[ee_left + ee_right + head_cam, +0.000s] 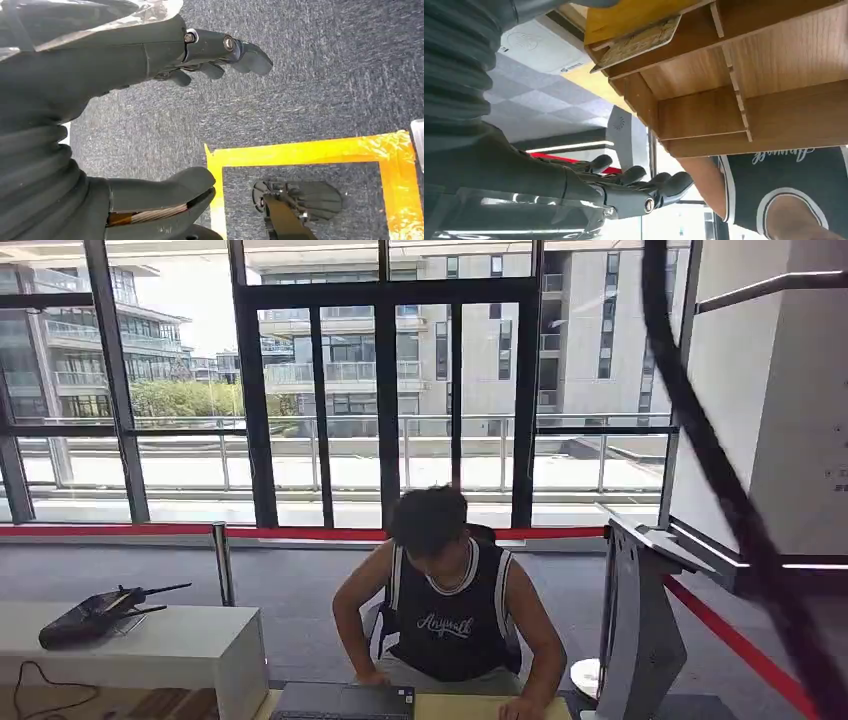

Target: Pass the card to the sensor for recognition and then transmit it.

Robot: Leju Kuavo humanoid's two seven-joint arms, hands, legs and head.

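Observation:
My left hand (125, 65) hangs over grey carpet, its fingers (235, 50) and thumb (165, 192) spread with nothing between them. My right hand (624, 187) is held beside a wooden desk (774, 75), fingers stretched out and empty. A thin tan card-like piece (639, 42) lies at the desk's edge; I cannot tell whether it is the card. A grey sensor stand (640, 630) with a slanted top stands right of the desk, and its wave symbol shows in the right wrist view on the stand (621, 132).
A person (450, 610) in a dark jersey sits behind the desk (480, 708), which holds a laptop (345, 702). A black cable (720, 480) crosses the right of the head view. A white bench (170, 645) carries a black device (95, 615). Yellow tape (310, 152) marks the floor.

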